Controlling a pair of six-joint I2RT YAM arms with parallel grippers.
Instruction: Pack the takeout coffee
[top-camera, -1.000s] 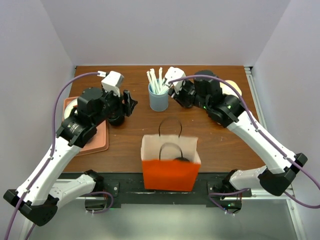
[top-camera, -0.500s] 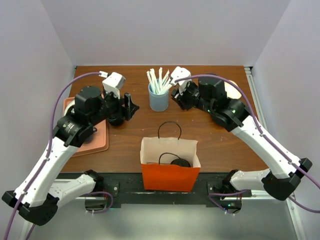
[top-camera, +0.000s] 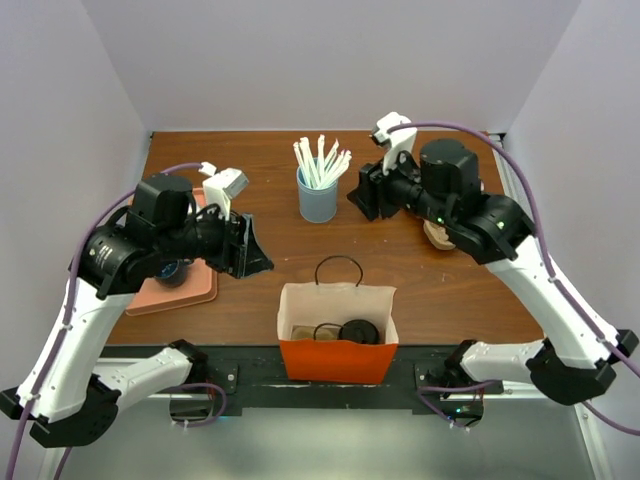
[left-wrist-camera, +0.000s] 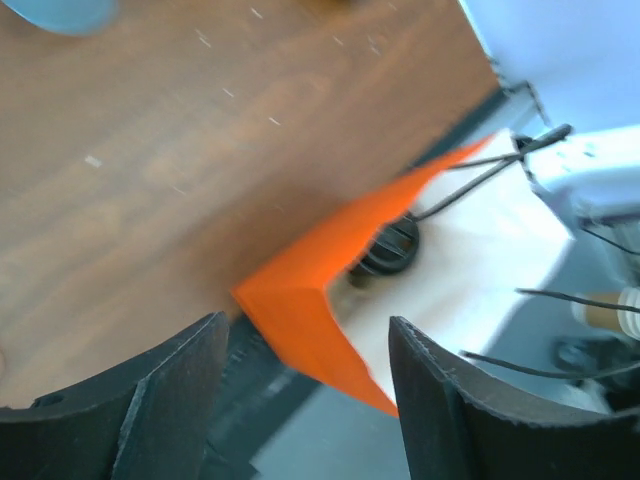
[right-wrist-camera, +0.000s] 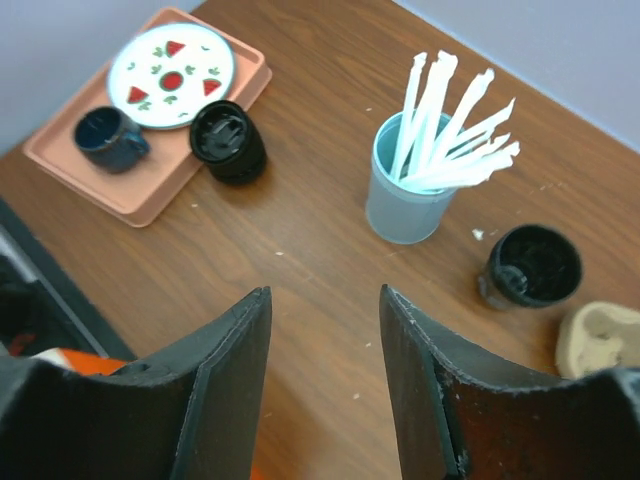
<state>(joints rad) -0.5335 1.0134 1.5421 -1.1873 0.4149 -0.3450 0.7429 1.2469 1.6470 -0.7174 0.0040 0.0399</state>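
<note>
The takeout coffee stands inside the orange paper bag (top-camera: 338, 358) at the table's near edge. Only its round black lid (top-camera: 358, 330) shows; the lid also shows in the left wrist view (left-wrist-camera: 390, 250) past the bag's orange corner (left-wrist-camera: 300, 290). My left gripper (top-camera: 255, 248) is open and empty, up to the left of the bag, its jaws (left-wrist-camera: 305, 325) apart above the bag's corner. My right gripper (top-camera: 366, 195) is open and empty, high over the table behind the bag and right of the blue straw holder (top-camera: 317, 200), with bare wood between its jaws (right-wrist-camera: 325, 292).
A pink tray (right-wrist-camera: 150, 180) at the left holds a plate (right-wrist-camera: 170, 70) and a dark blue mug (right-wrist-camera: 108, 138). A lidded black cup (right-wrist-camera: 228, 140) stands by it. An open black cup (right-wrist-camera: 533, 265) and a beige lump (right-wrist-camera: 600, 340) lie right of the straw holder (right-wrist-camera: 405, 200).
Both arms have pulled away: the left gripper swung from the black cup by the tray toward the bag's left, the right gripper rose a little, still right of the straw holder. The bag's mouth now shows open.
</note>
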